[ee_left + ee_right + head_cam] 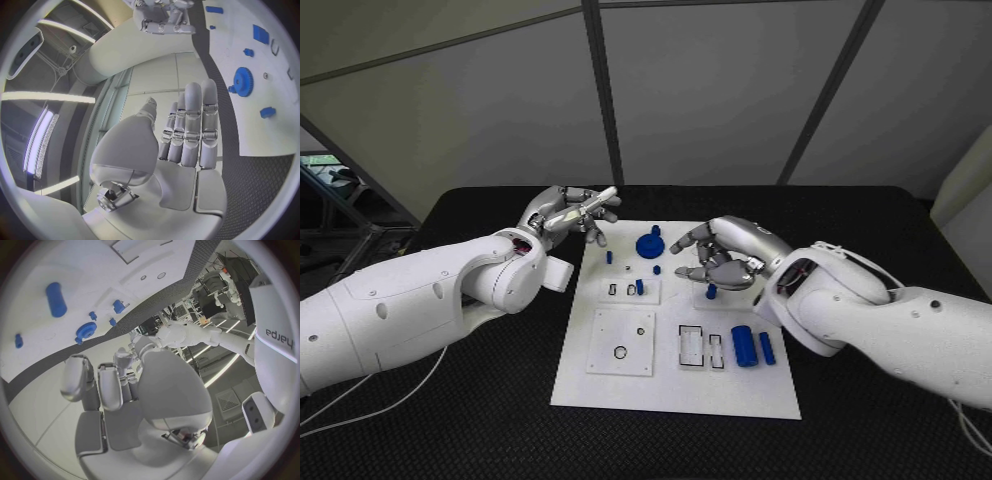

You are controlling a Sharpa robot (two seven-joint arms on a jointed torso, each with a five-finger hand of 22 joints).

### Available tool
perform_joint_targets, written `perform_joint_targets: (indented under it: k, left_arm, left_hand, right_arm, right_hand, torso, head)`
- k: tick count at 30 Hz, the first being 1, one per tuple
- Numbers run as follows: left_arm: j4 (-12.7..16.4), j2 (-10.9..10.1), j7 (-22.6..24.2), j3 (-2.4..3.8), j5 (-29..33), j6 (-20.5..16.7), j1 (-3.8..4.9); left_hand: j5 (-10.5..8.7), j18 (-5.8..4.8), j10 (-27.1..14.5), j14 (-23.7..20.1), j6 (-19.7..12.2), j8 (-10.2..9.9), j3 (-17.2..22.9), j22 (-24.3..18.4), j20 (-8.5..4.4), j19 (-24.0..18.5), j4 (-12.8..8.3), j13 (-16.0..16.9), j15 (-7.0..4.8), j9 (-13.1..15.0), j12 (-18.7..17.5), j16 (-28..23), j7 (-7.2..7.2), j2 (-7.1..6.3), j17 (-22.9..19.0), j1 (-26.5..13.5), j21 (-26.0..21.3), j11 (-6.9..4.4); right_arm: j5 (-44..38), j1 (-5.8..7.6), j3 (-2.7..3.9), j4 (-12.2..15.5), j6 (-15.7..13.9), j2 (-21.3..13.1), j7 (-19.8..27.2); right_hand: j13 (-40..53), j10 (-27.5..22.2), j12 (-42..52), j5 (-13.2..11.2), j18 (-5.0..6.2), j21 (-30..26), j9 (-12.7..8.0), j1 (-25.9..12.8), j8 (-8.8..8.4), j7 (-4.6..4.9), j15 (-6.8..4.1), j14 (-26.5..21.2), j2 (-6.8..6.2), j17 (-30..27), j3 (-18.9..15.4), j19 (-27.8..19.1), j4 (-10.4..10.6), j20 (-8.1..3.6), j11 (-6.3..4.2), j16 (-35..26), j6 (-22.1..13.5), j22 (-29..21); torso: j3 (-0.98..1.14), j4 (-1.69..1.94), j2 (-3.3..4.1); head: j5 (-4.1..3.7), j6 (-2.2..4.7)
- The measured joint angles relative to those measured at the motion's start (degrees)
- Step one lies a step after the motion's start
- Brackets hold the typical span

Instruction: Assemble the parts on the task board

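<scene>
The white task board (675, 375) lies mid-table. At its far end stands a blue gear (651, 243), with small blue pegs (609, 257) near it. Another short blue peg (711, 292) stands just below my right hand (723, 255). Two blue cylinders (753, 346) lie at the board's right side. My right hand hovers over the board's far right part, fingers loosely curled and apart, nothing seen in them. My left hand (574, 212) is raised by the board's far left corner. In the left wrist view its fingers (187, 135) are straight and its palm is empty.
Rectangular slots (692, 345) and a raised square plate (620, 341) take up the board's near half. The black table (877, 215) reaches past the board on all sides. The right wrist view shows the gear (85, 331) and one cylinder (55, 299) beyond my right hand (119, 385).
</scene>
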Motion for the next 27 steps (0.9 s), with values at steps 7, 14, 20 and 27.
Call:
perform_joint_targets:
  k: [7,14,20,27]
  left_arm:
    - [0.04,-0.63,-14.94,-0.18,-13.8,6.32,0.76]
    - [-0.11,0.86,-27.87,-1.05,-28.31,14.13,5.01]
    - [-0.59,3.78,-37.18,-3.63,-36.73,19.71,8.25]
    - [-2.22,7.16,-43.19,-6.4,-40.79,23.21,10.98]
  left_hand:
    - [-0.06,-3.98,-4.86,2.3,-0.28,8.38,-6.82,30.91,-1.4,4.06,5.75,19.93,-1.37,5.41,23.75,32.23,-2.0,1.5,31.86,-1.33,26.17,-1.72]
    - [-0.1,-7.56,-2.74,2.42,-0.33,14.61,-10.26,43.04,-2.5,7.77,6.18,35.04,-2.33,10.94,38.68,37.79,-3.6,2.89,32.28,-2.08,34.54,-3.41]
    - [-0.1,-7.55,-1.18,2.41,-0.94,18.21,-12.27,45.23,-2.81,8.06,6.21,40.33,-2.92,14.89,43.16,38.65,-4.21,3.96,32.27,-2.58,36.03,-3.91]
    - [-0.09,-7.56,-1.31,2.41,-1.82,20.14,-14.23,45.23,-2.81,8.05,6.28,40.64,-2.92,17.79,43.16,38.6,-4.62,4.87,32.27,-4.13,36.03,-4.05]
  right_arm:
    - [10.27,0.92,1.88,1.59,4.13,-6.29,2.92]
    - [19.16,1.54,2.5,-2.11,4.08,-7.53,6.01]
    - [24.19,1.8,2.61,-6.45,2.32,-7.36,7.69]
    - [26.51,1.96,2.65,-8.57,0.64,-6.8,9.09]
  right_hand:
    - [-4.61,-3.6,-4.62,1.62,2.3,-4.27,0.24,0.02,1.27,-0.4,-0.56,-0.14,0.02,-5.7,0.0,-4.4,0.0,-0.28,-0.23,-4.52,1.61,-6.4]
    - [-17.22,-10.99,-18.36,1.96,6.26,-21.06,0.21,1.15,1.92,-0.44,-0.5,-8.63,-0.51,-25.49,1.68,-19.66,-0.45,-0.18,-0.08,-23.3,2.44,-28.11]
    - [-30.21,-9.99,-31.09,1.96,6.25,-32.59,-0.28,1.66,1.92,0.1,0.39,-13.74,-1.05,-38.55,3.92,-22.67,-0.07,0.86,1.23,-43.47,2.34,-36.89]
    - [-41.68,-6.8,-41.13,1.96,6.24,-42.85,-0.75,1.19,1.53,0.95,2.72,-17.71,-2.11,-46.09,5.52,-25.57,0.42,2.7,2.27,-58.92,2.77,-43.28]
  torso:
    - [-0.04,0.02,-0.66]
    - [0.01,0.1,-1.54]
    - [0.07,0.18,-2.0]
    - [0.12,0.27,-2.3]
  head:
    - [0.14,-0.41]
    - [-0.21,-1.25]
    - [-0.01,-1.69]
    - [0.46,-2.23]
